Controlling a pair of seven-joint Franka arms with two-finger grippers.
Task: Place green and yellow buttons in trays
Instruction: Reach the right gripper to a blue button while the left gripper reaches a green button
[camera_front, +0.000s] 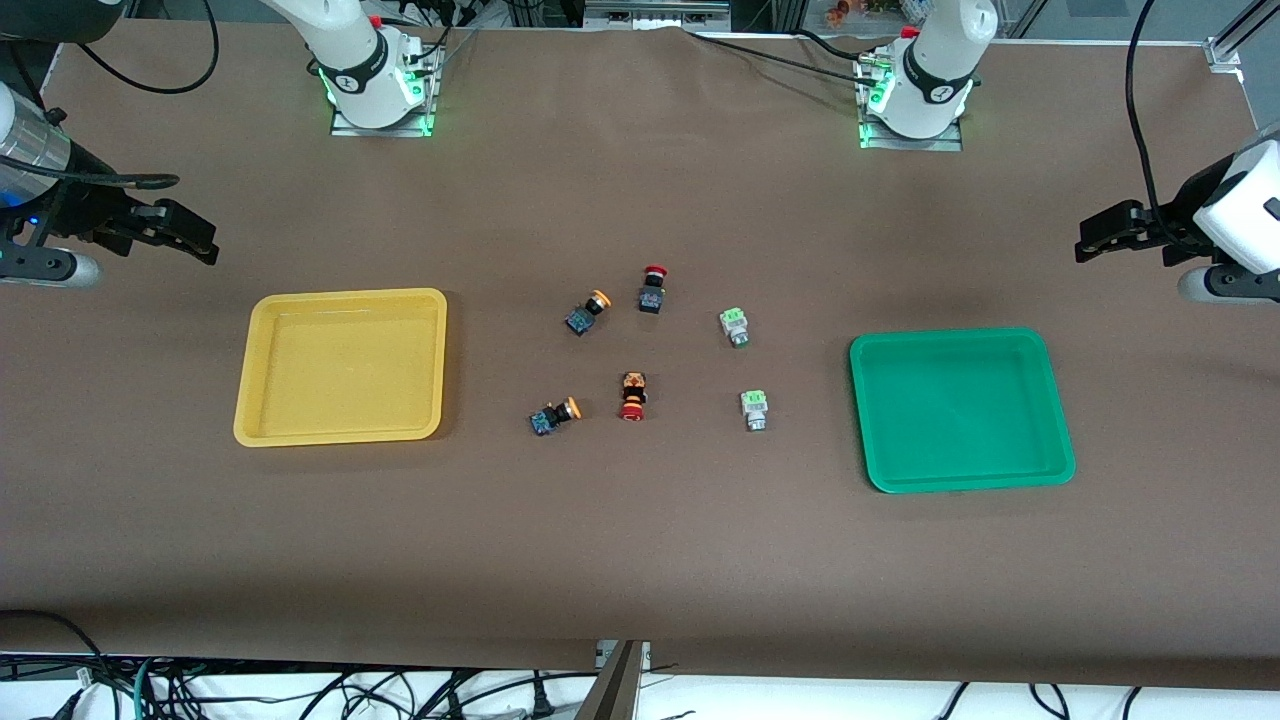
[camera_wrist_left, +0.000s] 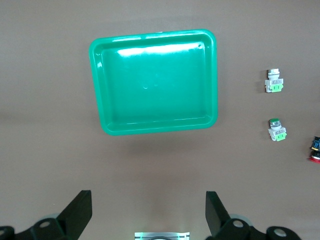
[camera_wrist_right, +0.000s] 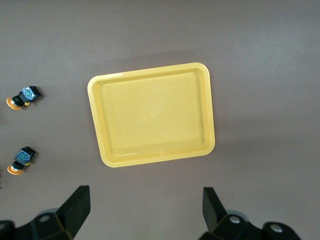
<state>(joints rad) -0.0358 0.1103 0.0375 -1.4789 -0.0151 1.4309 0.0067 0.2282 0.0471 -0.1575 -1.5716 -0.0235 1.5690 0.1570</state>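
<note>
Front view: brown table (camera_front: 640, 560), two Franka arms waiting at the frame's edges. Right gripper (camera_front: 205, 238) at the frame's upper left, jaws spread wide, nothing held, hanging over bare table just above the yellow tray (camera_front: 262, 372). Left gripper (camera_front: 1090, 240) at the upper right edge, likewise wide open and empty, over bare table above the green tray (camera_front: 868, 420). Both trays flat, long sides running across the frame, nothing in them. Six buttons lying on their sides mid-frame between the trays. Upper yellow button (camera_front: 587, 312) with its long axis diagonal, cap pointing up and toward the frame's right; lower yellow button (camera_front: 555, 415) nearly level, cap toward the right. Upper green button (camera_front: 735, 326) and lower green button (camera_front: 754, 409) roughly upright in the frame, green ends toward the top. Two red buttons: upper one (camera_front: 653, 289) cap up, lower one (camera_front: 633, 396) cap down.
</note>
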